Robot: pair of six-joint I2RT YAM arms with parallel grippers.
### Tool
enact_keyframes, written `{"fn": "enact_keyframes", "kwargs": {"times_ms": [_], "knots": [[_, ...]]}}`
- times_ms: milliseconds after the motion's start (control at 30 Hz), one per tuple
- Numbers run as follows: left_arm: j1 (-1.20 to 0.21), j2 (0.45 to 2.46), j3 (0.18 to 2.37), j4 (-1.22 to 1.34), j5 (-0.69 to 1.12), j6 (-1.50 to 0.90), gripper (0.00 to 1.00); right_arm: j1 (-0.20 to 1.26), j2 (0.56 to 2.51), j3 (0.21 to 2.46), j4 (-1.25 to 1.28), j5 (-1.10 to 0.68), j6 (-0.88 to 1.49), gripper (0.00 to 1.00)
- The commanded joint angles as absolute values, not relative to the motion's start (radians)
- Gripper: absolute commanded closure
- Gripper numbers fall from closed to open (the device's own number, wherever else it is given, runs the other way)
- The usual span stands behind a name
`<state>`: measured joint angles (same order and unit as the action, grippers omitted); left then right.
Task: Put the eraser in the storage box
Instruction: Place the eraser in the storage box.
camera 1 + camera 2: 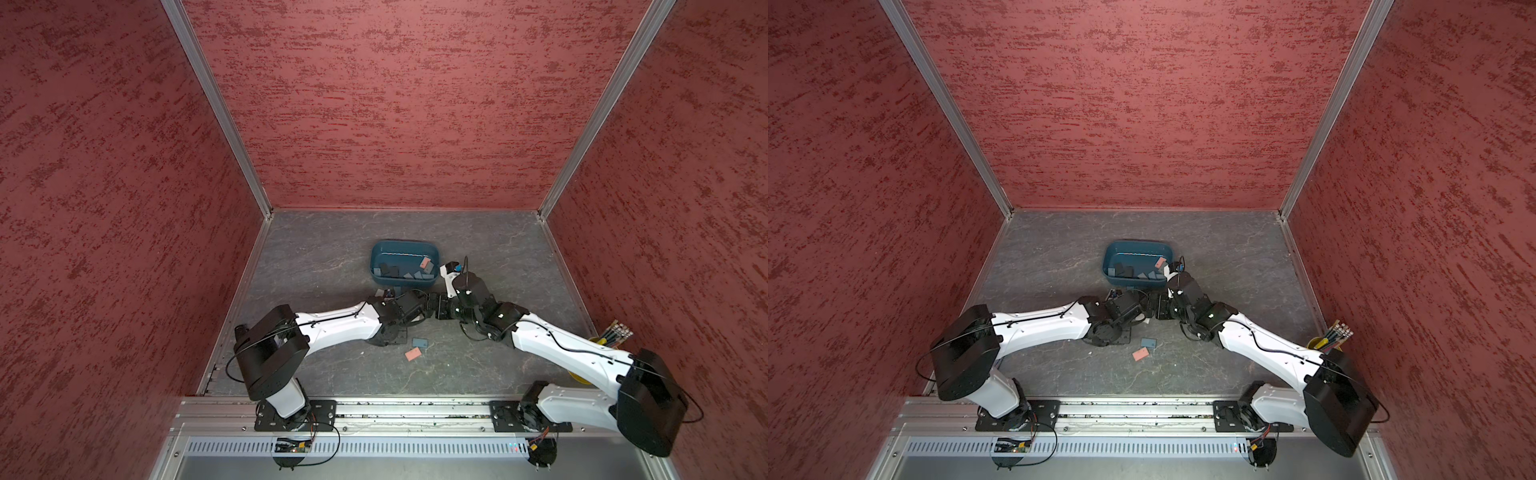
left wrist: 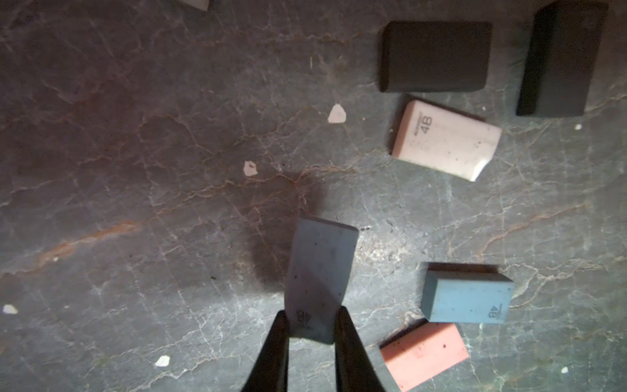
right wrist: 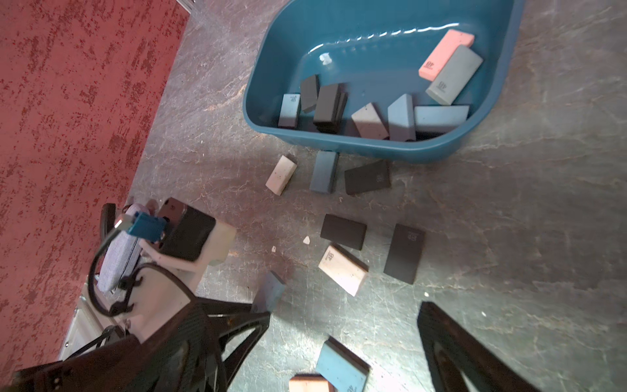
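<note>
Non-task items: pencil cup, crumbs, enclosure.
Yellow cup [image 1: 597, 341] with a bunch of pencils [image 1: 620, 331] sits at the right edge of the grey marbled tabletop [image 1: 332, 245], partly hidden in both top views. Small pale crumbs [image 2: 336, 113] lie scattered on the surface in the left wrist view. Red textured walls [image 1: 415, 104] on three sides, aluminium corner posts [image 1: 216, 108], metal rail [image 1: 395, 409] along the front edge, slotted cable duct [image 1: 374, 448] just in front of it.

Light falls from above, laying a thin white streak of glare on the inner wall of the dark teal-blue plastic storage box [image 3: 356, 146], while the grey marbled tabletop [image 3: 509, 220] beside it lies dim and softly shadowed, both wrist views blurring towards their edges.
</note>
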<state>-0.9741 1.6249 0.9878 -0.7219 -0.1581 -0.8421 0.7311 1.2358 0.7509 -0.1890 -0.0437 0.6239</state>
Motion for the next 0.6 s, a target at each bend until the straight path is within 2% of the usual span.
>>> {"fn": "enact_keyframes", "kwargs": {"times_ms": [0, 567], "knots": [[-0.987, 1.635, 0.977, -0.711, -0.161, -0.858, 0.86, 0.725, 1.248, 0.789, -0.219, 0.025, 0.613, 0.01], [-1.002, 1.612, 0.951, -0.711, -0.153, -0.871, 0.87, 0.68, 1.33, 0.872, -0.213, 0.082, 0.58, 0.01]]}}
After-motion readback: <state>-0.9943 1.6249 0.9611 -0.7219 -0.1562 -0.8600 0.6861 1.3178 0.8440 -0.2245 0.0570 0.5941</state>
